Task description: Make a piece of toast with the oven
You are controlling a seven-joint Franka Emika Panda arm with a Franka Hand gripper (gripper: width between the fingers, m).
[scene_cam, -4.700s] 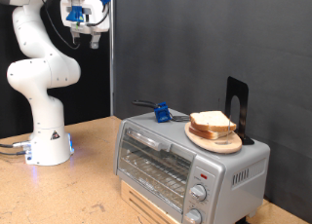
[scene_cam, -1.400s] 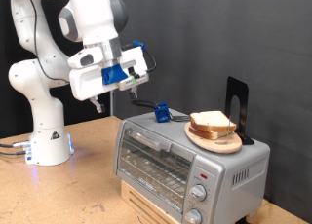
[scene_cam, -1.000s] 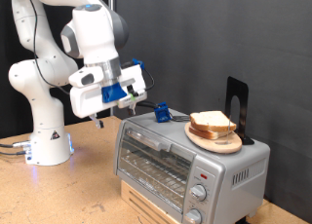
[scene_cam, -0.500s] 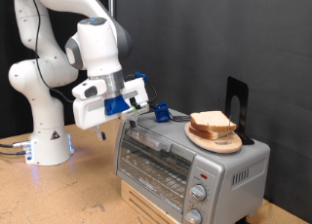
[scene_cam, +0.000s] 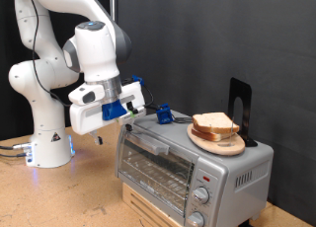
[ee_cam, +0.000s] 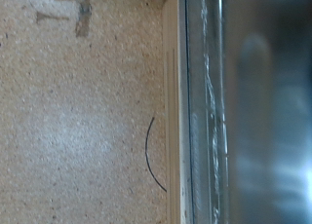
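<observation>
The oven (scene_cam: pixel 188 166) is a silver toaster oven at the exterior view's right, and its glass door looks slightly open. On its roof a round wooden plate (scene_cam: pixel 219 141) carries two stacked slices of bread (scene_cam: pixel 213 122). My gripper (scene_cam: pixel 99 138) hangs fingers-down off the oven's left front corner, above the table and level with the top of the door. It touches the door's top edge and nothing shows between its fingers. The wrist view looks straight down past the oven's silver edge (ee_cam: pixel 244 107) to the speckled table (ee_cam: pixel 78 136); the fingers do not show there.
A blue clip with a black handle (scene_cam: pixel 163 114) and a black stand (scene_cam: pixel 240 109) also sit on the oven roof. Two knobs (scene_cam: pixel 200 195) and a red light (scene_cam: pixel 205 177) are on its front right. The arm's base (scene_cam: pixel 47 148) stands at the left.
The arm has swung down from high at the upper left and brought the hand to the oven's left front corner. Over the last half second it sank a little lower and leftward.
</observation>
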